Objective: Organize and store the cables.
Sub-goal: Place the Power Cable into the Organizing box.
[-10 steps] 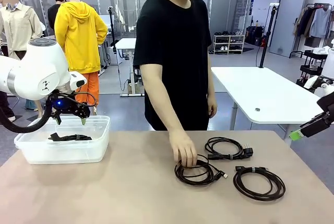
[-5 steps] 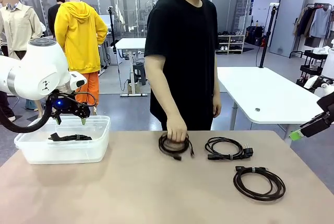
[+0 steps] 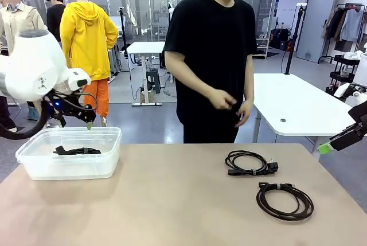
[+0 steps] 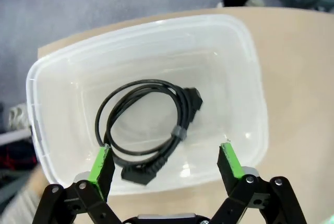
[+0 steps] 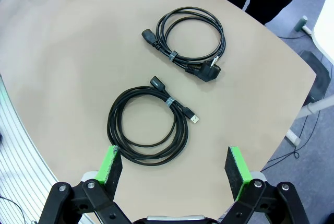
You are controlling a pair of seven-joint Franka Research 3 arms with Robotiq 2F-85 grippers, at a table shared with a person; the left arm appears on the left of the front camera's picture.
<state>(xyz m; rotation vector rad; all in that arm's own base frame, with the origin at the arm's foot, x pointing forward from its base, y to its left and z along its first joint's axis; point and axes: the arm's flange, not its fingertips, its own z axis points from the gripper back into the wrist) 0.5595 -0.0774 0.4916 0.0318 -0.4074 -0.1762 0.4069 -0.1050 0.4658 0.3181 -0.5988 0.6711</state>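
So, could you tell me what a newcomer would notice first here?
Two coiled black cables lie on the table's right half, the far cable and the near cable, with the open right gripper looking down on them. At the left, a clear tub holds a third cable, the open left gripper above it. The person's hands meet at waist height.

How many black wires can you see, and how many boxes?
Clear box: 1
Wire inside it: 1
Wires on the table: 2, the far wire and the near wire
Total: 4 things
Not counted: something dark in the person's hands, too small to tell.
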